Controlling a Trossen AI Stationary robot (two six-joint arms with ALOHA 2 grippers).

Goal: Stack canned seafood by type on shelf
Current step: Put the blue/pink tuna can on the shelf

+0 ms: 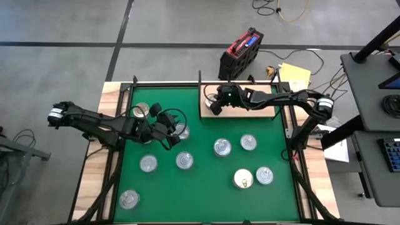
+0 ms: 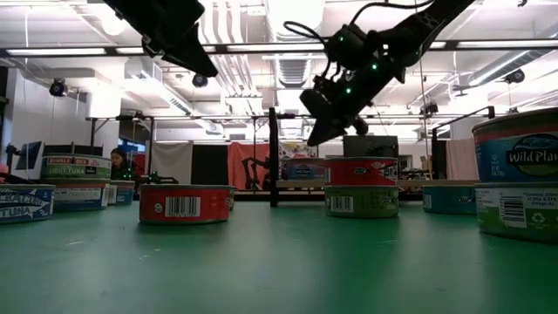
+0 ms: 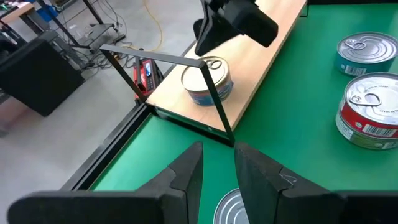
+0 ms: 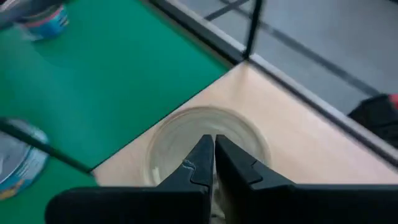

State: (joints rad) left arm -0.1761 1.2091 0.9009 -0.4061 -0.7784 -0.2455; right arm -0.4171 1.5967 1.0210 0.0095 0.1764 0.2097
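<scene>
From above, the right pincer (image 1: 213, 105) hung closed over the left end of the shelf (image 1: 262, 106), while the left pincer (image 1: 167, 139) hovered over the green mat (image 1: 206, 181) among scattered tins.

At worktop height, tins stood across the mat.

The left wrist showed its fingers (image 3: 186, 174) slightly parted, holding nothing, and one tin (image 3: 207, 81) on the shelf.

The right wrist showed shut fingers (image 4: 208, 158) directly above that tin.
</scene>
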